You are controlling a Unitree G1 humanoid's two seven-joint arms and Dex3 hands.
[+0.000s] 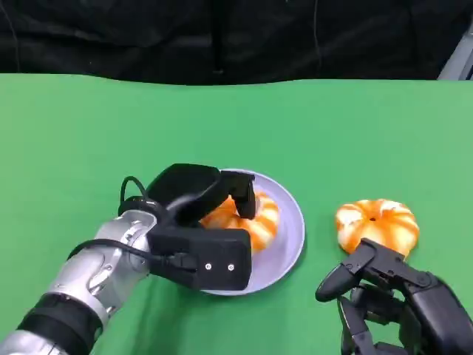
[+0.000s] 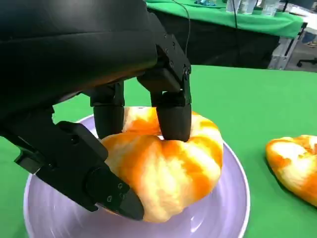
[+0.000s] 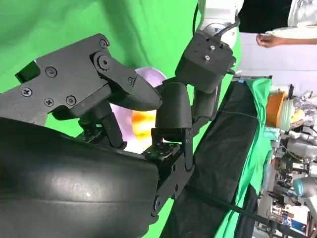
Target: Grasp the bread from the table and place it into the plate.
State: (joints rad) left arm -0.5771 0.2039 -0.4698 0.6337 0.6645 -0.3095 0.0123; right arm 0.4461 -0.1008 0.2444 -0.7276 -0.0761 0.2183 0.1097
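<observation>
Progress: orange-and-white striped bread roll already inside round lilac plate at centre of green worktop; left robot hand clamped on it from above, release judged outstanding. Second, similar striped roll seen on worktop right of plate, untouched. Right robot hand near it, fingers together, nothing held. Held roll rounded, long axis roughly left-right, direction not discernible.

Count on the tabletop: two breads, one and another; one lavender plate; two robot hands, left and right.
</observation>
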